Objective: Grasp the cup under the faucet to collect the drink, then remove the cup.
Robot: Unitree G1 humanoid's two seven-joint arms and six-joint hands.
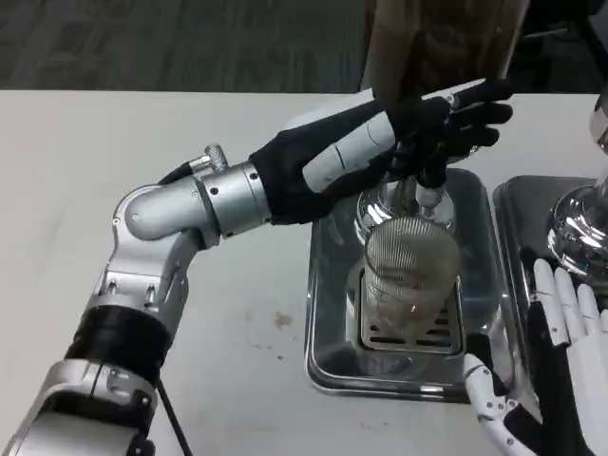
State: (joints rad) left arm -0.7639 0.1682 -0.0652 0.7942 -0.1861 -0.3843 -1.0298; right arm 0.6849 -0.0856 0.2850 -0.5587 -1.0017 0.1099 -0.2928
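At centre frame the clear ribbed cup stands on the tray; my left hand is open over the faucet; my right hand rests open, lower right.

A cup stood on a grate inside a tray on the table. The faucet was right above the cup. The left hand reached over the tray to the faucet. The right hand lay at the tray's right side, near the front. Another tray sat to the right.
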